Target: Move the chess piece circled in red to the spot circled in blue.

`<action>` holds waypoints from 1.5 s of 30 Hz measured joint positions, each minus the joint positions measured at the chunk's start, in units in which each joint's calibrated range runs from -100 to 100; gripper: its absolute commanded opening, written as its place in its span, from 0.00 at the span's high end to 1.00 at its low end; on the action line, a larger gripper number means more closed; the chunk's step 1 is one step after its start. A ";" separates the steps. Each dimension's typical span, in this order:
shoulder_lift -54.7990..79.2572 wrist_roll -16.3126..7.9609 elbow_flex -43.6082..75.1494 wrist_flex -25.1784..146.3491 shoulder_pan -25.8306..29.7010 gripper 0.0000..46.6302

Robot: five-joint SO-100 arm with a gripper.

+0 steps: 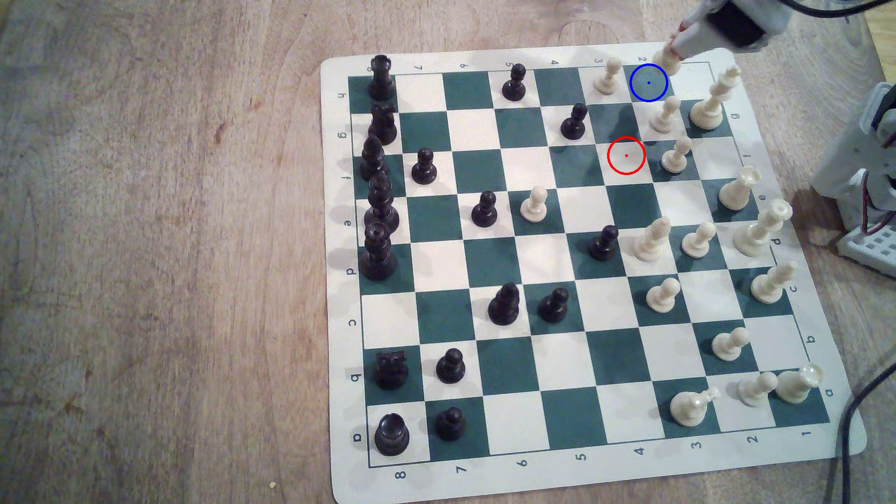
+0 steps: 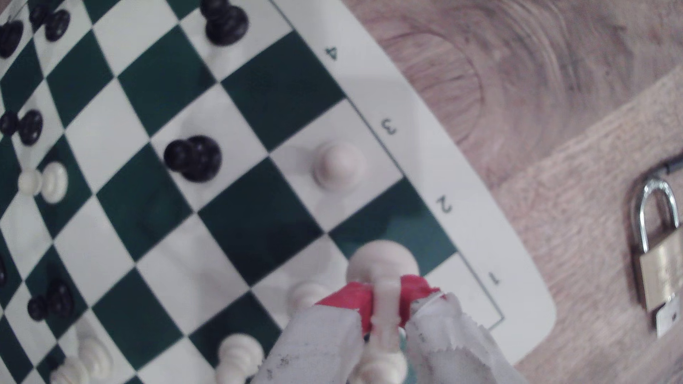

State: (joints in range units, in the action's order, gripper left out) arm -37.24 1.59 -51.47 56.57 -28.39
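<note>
Neighbours: a white pawn [image 1: 607, 77] stands on the white square beside the blue-ringed square [image 1: 648, 83], toward the exterior view's left; another white pawn [image 1: 663, 115] stands on the white square just below the ring in that view; a tall white piece [image 1: 710, 104] stands one square diagonally off, nearer the arm.
Off the board: a brass padlock [image 2: 661, 266] lies on the wooden table [image 1: 160, 252], well apart from the mat's corner.
Red-ringed square [image 1: 626, 155]: a bare white square.
Knight [image 2: 386, 295]: cream-white, round base, blurred; held tilted above the far edge of the chess mat [image 1: 339, 300], over the border of the blue-ringed dark green square and the edge margin by the "2" label.
Gripper [image 2: 386, 301]: the red-tipped fingers [image 2: 351, 299] pinch the knight's narrow upper body from both sides.
Contact with board: cannot tell whether the base touches.
</note>
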 measured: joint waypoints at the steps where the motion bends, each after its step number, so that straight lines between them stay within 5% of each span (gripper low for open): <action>1: 1.17 0.00 0.00 -0.96 -0.37 0.99; 36: 14.66 0.93 0.00 -10.28 -2.14 0.99; 45: 15.08 0.93 0.00 -10.28 -2.14 0.79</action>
State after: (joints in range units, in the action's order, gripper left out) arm -22.16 2.52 -51.47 46.29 -30.53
